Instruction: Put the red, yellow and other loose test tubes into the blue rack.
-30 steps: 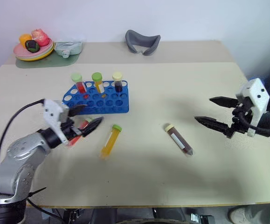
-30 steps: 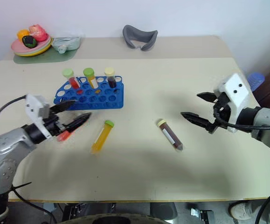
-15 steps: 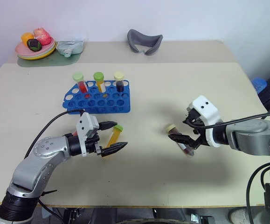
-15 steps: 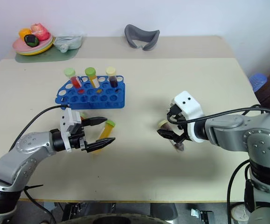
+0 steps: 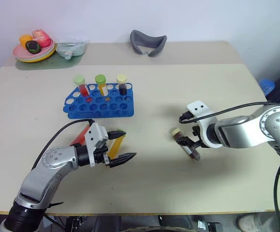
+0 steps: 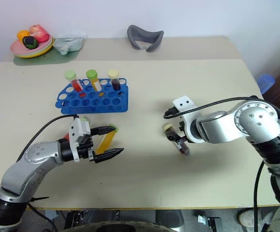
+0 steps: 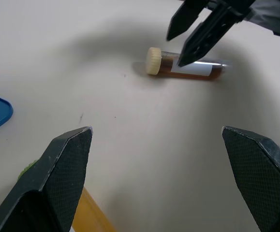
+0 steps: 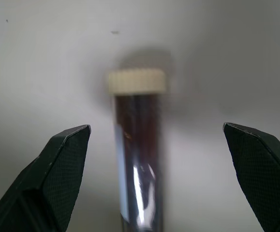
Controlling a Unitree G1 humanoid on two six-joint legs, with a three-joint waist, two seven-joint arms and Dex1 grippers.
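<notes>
The blue rack (image 5: 99,102) stands on the table with three capped tubes upright in its back row. A yellow test tube (image 5: 114,147) with a green cap lies in front of it, and my left gripper (image 5: 130,144) is open, held nearly level above that tube. Just behind that hand lies a red test tube (image 5: 81,136), partly hidden. To the right a brown tube (image 5: 185,145) with a cream cap lies flat. My right gripper (image 8: 155,126) hangs open and points down over it, the tube between its fingers.
A plate of toy food (image 5: 33,48) on a green mat, a pale green container (image 5: 72,48) and a grey curved object (image 5: 148,42) sit along the back of the table. Bare tabletop lies between my two grippers.
My left gripper moved right and down from the red tube to the yellow one. My right gripper swung in leftward, tipped downward and sank over the brown tube. Both stayed open.
</notes>
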